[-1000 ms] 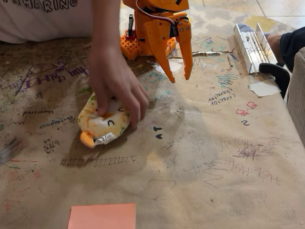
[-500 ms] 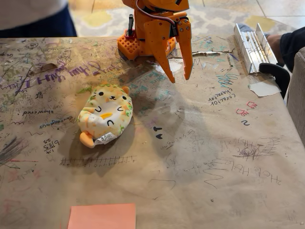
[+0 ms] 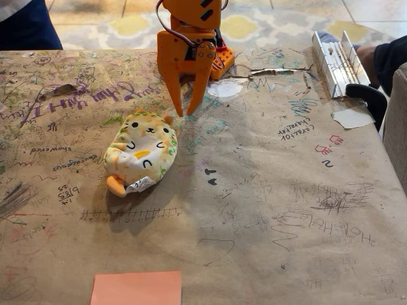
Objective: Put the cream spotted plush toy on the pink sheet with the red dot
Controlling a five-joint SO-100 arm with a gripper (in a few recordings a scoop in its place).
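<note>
One cream spotted plush toy (image 3: pixel 140 152), lying on its back-ish on the counter (image 3: pixel 280 210), left of centre, face up, orange ears toward the far side, white tag poking out at the near end. Orange and green spots all over, little stitched eyes visible. Nothing touching it.

One pink sheet with the red dot (image 3: pixel 136 288), flat at the near edge, well apart from the plush and a bit nearer the camera, cut off by the bottom of the frame. No dot on the part that shows.

One orange tool (image 3: pixel 189 113), hanging tips-down just beyond the plush's far-right side, fingers spread a little with a narrow gap between the tips, gripping nothing, clear of the toy.

Counter covered in brown paper, scribbled all over with doodles and writing. No real containers anywhere. One shiny metal rail-looking piece (image 3: pixel 334 62) at the far right, with a dark clamp-like bit beside it. One scrap of tape (image 3: pixel 351 117) near that. Bit of a person in dark clothing (image 3: pixel 25 25) at the far left corner, another sleeve at the far right.
</note>
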